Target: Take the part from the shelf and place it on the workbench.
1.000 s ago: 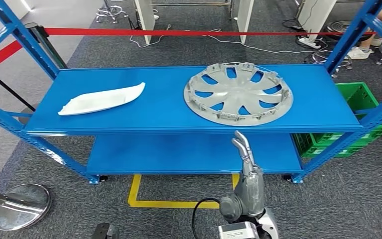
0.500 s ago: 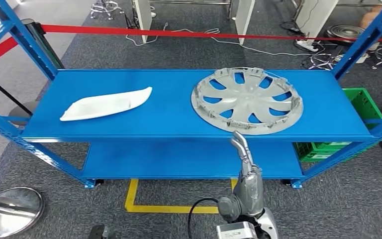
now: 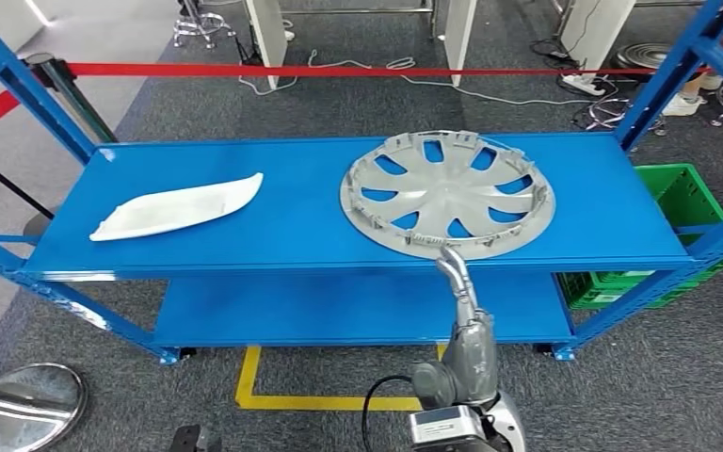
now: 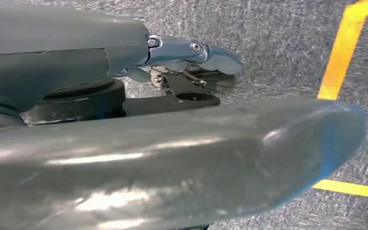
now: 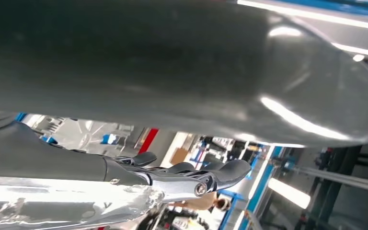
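Note:
A silver wheel cover (image 3: 447,193) lies flat on the right half of the blue shelf's top board (image 3: 301,240). A white curved trim part (image 3: 177,204) lies on the left half. My right hand (image 3: 466,320) is raised in front of the shelf's front edge, fingers (image 3: 453,265) stretched upward just below the wheel cover's near rim, holding nothing. The right wrist view shows that hand (image 5: 172,72) with its fingers (image 5: 187,175) extended and empty. My left hand (image 4: 172,153) hangs over grey carpet, fingers (image 4: 191,50) straight and empty.
A lower blue shelf board (image 3: 339,306) sits beneath. A green crate (image 3: 682,188) stands right of the shelf. Red barrier tape (image 3: 339,70) runs behind it. A round stanchion base (image 3: 19,410) is at the lower left, yellow floor tape (image 3: 254,377) below the shelf.
The whole picture has shifted, so the camera moved. The right hand stays raised with straight fingers, its tips now close under the wheel cover's near rim. Both parts lie as before.

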{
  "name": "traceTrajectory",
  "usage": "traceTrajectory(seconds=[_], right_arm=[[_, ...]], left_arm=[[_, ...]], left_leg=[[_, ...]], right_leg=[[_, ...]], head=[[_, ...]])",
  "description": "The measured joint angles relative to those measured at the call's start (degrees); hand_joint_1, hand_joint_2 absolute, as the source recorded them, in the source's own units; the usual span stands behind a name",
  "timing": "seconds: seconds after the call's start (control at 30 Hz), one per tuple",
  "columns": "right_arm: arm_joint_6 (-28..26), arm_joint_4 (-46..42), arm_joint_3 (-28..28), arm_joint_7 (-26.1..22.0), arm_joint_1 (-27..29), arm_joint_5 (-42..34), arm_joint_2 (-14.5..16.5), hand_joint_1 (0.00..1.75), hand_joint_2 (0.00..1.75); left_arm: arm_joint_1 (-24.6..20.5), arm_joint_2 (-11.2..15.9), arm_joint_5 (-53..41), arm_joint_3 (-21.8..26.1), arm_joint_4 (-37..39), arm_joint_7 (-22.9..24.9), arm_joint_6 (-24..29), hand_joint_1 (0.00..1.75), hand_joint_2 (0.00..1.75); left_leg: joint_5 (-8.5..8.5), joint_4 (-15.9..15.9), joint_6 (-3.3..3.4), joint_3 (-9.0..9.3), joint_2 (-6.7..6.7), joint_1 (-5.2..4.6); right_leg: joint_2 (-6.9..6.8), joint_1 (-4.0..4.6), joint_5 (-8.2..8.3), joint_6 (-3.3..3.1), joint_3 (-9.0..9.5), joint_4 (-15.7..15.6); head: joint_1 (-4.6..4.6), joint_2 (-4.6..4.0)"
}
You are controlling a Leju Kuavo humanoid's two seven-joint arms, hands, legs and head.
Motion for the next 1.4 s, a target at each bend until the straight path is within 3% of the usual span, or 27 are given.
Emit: traceTrajectory(seconds=[0.07,0.1,0.13,0.17,0.2,0.27,0.33,0.47,0.53,0.6,0.63,0.67,0.7,0.77,0.83,0.93,1.0,1.1,1.13,1.17,1.2,1.27,1.3,1.33,1.4], right_arm=[[1.1,0.1,0.0,0.6,-0.2,0.8,0.0,0.0,0.0],[1.6,0.2,0.0,1.0,-0.3,1.3,0.0,0.0,0.0],[1.8,0.4,0.0,1.3,-0.5,1.7,0.0,0.0,0.0],[2.0,0.5,0.0,1.5,-0.5,1.9,0.0,0.0,0.0],[2.1,0.6,-0.1,1.6,-0.6,2.0,0.0,0.0,0.0],[2.1,0.7,-0.1,1.7,-0.8,2.1,0.0,0.0,0.0],[2.2,0.8,-0.1,1.8,-1.0,2.1,0.0,0.0,0.0],[3.6,1.0,-0.1,2.6,-1.8,2.8,0.0,0.0,1.75],[5.0,1.3,-0.1,3.8,-3.2,3.9,-0.2,0.0,1.75],[6.6,2.5,-0.1,5.9,-6.0,5.8,-0.6,0.0,1.75],[7.3,3.4,-0.2,7.0,-7.6,6.8,-0.8,0.0,1.75],[7.9,4.4,-0.3,8.2,-9.4,8.0,-1.0,0.0,1.75],[8.3,5.4,-0.4,9.2,-11.1,9.0,-1.2,0.0,1.75],[8.7,7.5,-0.9,10.8,-14.5,10.7,-1.3,0.0,1.75],[9.0,9.2,-1.4,11.6,-16.9,11.3,-1.3,0.0,1.75],[9.2,10.8,-1.7,12.2,-18.5,12.0,-1.4,0.0,1.75],[9.7,11.9,-1.7,13.3,-19.8,12.9,-1.4,0.0,1.75],[11.1,14.6,-1.8,14.9,-22.5,13.8,-1.5,0.0,1.75],[11.7,15.7,-1.9,15.3,-23.1,13.9,-1.6,0.0,1.75],[12.6,16.9,-2.0,15.7,-23.8,13.9,-1.6,0.0,1.75],[13.4,18.1,-2.2,16.0,-24.6,13.8,-1.6,0.0,1.75],[15.0,20.6,-2.4,16.5,-26.6,14.0,-1.7,0.0,1.75],[15.5,21.9,-2.5,16.8,-27.7,14.5,-1.7,0.0,1.75],[16.0,23.2,-2.6,17.2,-28.8,15.2,-1.8,0.0,1.75],[16.9,26.2,-2.7,18.2,-30.7,17.1,-1.9,0.0,1.75]], left_arm=[[-0.1,0.0,-0.4,0.0,0.0,0.0,-0.1,0.0,0.0],[-0.1,0.0,-0.5,0.0,0.0,0.0,-0.1,0.0,0.0],[-0.1,0.0,-0.6,0.0,0.0,0.0,-0.2,0.0,0.0],[-0.1,0.0,-0.6,0.0,0.0,0.0,-0.2,0.0,0.0],[-0.1,0.0,-0.6,0.0,0.0,0.0,-0.2,0.0,0.0],[-0.2,0.0,-0.6,0.0,0.0,0.0,-0.2,0.0,0.0],[-0.4,-0.1,-0.6,0.0,0.0,0.0,-0.2,0.0,0.0],[-0.4,-0.3,-0.9,0.0,0.0,0.0,-0.4,0.0,0.0],[-0.6,-0.4,-1.4,0.0,0.0,0.0,-0.8,0.0,0.0],[-0.9,-0.7,-2.0,0.0,0.0,0.3,-1.2,0.0,0.0],[-1.0,-0.8,-2.2,0.0,0.0,0.5,-1.3,0.0,0.0],[-1.1,-1.0,-2.5,0.0,0.0,0.8,-1.4,0.0,0.0],[-1.2,-1.2,-2.7,-0.1,0.0,1.0,-1.5,0.0,0.0],[-1.4,-1.7,-3.0,-0.1,0.0,1.3,-1.5,0.0,0.0],[-1.5,-2.0,-3.0,-0.1,0.0,1.4,-1.6,0.0,0.0],[-1.5,-2.2,-3.1,-0.1,0.0,1.5,-1.6,0.0,0.0],[-1.6,-2.4,-3.4,-0.1,0.0,1.6,-1.6,0.0,0.0],[-1.8,-2.5,-3.8,-0.1,0.0,2.0,-1.7,0.0,0.0],[-1.8,-2.6,-3.9,-0.1,0.0,2.1,-1.8,0.0,0.0],[-1.9,-2.6,-4.1,-0.1,0.0,2.1,-1.9,0.0,0.0],[-2.0,-2.6,-4.3,-0.1,0.0,2.1,-2.0,0.0,0.0],[-2.2,-2.7,-4.6,-0.1,0.0,2.3,-2.2,0.0,0.0],[-2.2,-2.7,-4.7,-0.1,0.0,2.3,-2.2,0.0,0.0],[-2.3,-2.8,-4.9,-0.1,0.0,2.4,-2.2,0.0,0.0],[-2.4,-2.9,-5.1,-0.1,0.0,2.4,-2.3,0.0,0.0]], left_leg=[[-3.37,7.4,-0.2,-3.7,0.07,-0.02],[-4.35,10.6,-0.2,-5.45,0.07,-0.03],[-4.26,12.2,-0.12,-6.44,0.07,-0.04],[-3.15,11.8,0.01,-6.46,0.07,-0.04],[-1.16,9.1,0.19,-5.34,0.07,-0.05],[2.47,1.7,0.6,-1.78,0.1,-0.09],[3.47,-2.8,0.9,0.31,0.06,-0.14],[3.29,-3.7,1.77,0.63,-0.04,0.05],[3.3,-3.8,2.18,0.74,0.06,0.18],[3.24,-3.8,2.36,0.77,0.25,0.14],[3.22,-3.8,2.39,0.82,0.31,0.14],[3.18,-3.8,2.39,0.92,0.33,0.17],[3.12,-3.8,2.33,1.07,0.31,0.23],[2.91,-3.7,1.97,1.4,0.2,0.26],[2.84,-3.6,1.36,1.45,0.04,0.11],[2.99,-3.8,0.5,1.33,-0.01,0.11],[1.62,-1.8,0.04,0.33,0.09,0.13],[-2.91,8.6,-0.24,-4.99,0.17,0.07],[-3.52,11.4,-0.21,-6.55,0.18,0.06],[-3.05,12.3,-0.1,-7.24,0.18,0.05],[-1.49,10.9,0.08,-6.8,0.18,0.04],[2.74,4.0,0.57,-3.75,0.22,-0.02],[3.98,0.4,0.79,-2.12,0.24,-0.06],[4.5,-2.0,0.96,-1.11,0.24,-0.1],[4.25,-3.5,1.28,-0.6,0.13,-0.2]], right_leg=[[-0.12,0.07,-0.09,-0.37,0.03,0.0],[-0.13,0.12,-0.12,-0.46,0.04,0.0],[-0.11,0.16,-0.16,-0.52,0.08,0.0],[-0.07,0.19,-0.2,-0.53,0.16,0.0],[-0.03,0.2,-0.26,-0.51,0.27,0.0],[0.07,0.35,-0.48,-0.23,0.42,0.1],[0.13,0.59,-0.63,0.33,0.39,0.1],[-0.03,0.57,-1.48,1.55,0.07,0.7],[-0.21,0.53,-4.24,2.07,-2.21,5.5],[-0.26,0.48,-7.21,2.42,-5.92,12.8],[-0.27,0.44,-7.49,2.54,-7.11,14.9],[-0.28,0.38,-6.68,2.63,-7.34,15.0],[-0.29,0.28,-4.87,2.69,-6.43,12.9],[-0.28,0.05,-0.99,2.88,-2.92,5.4],[-0.08,-0.02,0.4,2.45,-0.65,0.7],[0.14,0.08,0.42,1.11,-0.53,0.1],[0.13,-0.05,0.57,0.36,-0.52,0.0],[0.04,0.01,0.55,-0.22,-0.54,-0.1],[0.01,0.08,0.53,-0.28,-0.53,-0.1],[0.0,0.13,0.51,-0.31,-0.5,-0.1],[0.04,0.16,0.5,-0.31,-0.46,-0.1],[0.18,0.23,0.45,-0.19,-0.4,-0.1],[0.28,0.36,0.4,-0.03,-0.48,0.0],[0.32,0.47,0.41,0.23,-0.6,0.0],[0.26,0.58,0.5,0.86,-0.76,-0.1]], head=[[-0.2,0.0],[-0.19,0.0],[-0.2,0.0],[-0.2,0.0],[-0.19,0.0],[-0.24,0.0],[-0.25,0.0],[-0.07,0.0],[0.2,0.0],[0.3,0.0],[0.31,0.0],[0.31,0.0],[0.32,0.0],[0.35,0.0],[0.38,0.0],[0.28,0.0],[0.11,0.0],[-0.07,0.0],[-0.06,0.0],[-0.06,0.0],[-0.05,0.0],[-0.07,0.0],[-0.07,0.0],[-0.02,0.0],[0.0,0.0]])
